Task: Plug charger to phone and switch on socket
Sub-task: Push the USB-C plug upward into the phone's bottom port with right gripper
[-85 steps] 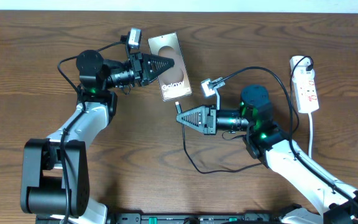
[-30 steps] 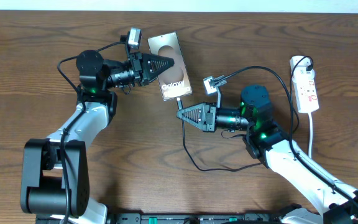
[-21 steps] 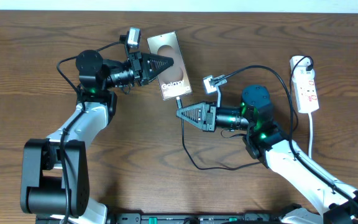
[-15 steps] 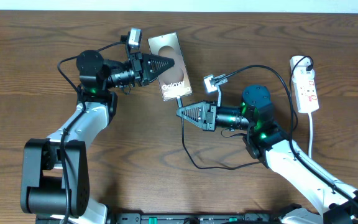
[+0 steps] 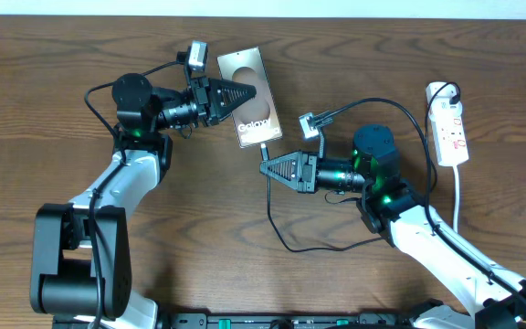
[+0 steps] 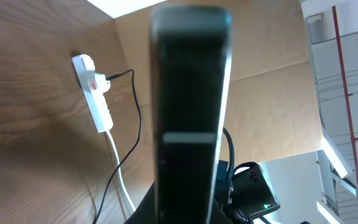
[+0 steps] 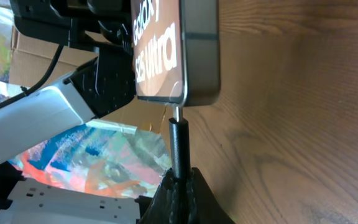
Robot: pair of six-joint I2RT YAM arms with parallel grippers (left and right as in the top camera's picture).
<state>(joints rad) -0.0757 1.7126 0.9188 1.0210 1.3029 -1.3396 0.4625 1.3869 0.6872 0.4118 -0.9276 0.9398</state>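
The phone (image 5: 258, 123), pale beige with darker brown round shapes and white "Galaxy" lettering, sits upper middle of the table. My left gripper (image 5: 249, 92) is shut on its left edge; in the left wrist view the phone (image 6: 190, 93) fills the middle as a dark slab. My right gripper (image 5: 265, 170) is shut on the charger's black plug (image 7: 178, 146), whose metal tip meets the phone's bottom edge (image 7: 194, 56). The thin black cable (image 5: 286, 239) loops back across the table. The white socket strip (image 5: 451, 126) with red marks lies far right, and shows in the left wrist view (image 6: 97, 93).
The socket's white cord (image 5: 457, 196) runs toward the front right. A plug with a black cable (image 5: 447, 92) sits in the strip's top end. A cardboard wall (image 6: 253, 81) stands beyond the table.
My right gripper has moved the plug a little way from just below the phone until its tip meets the phone's bottom edge. The left arm and phone have stayed put.
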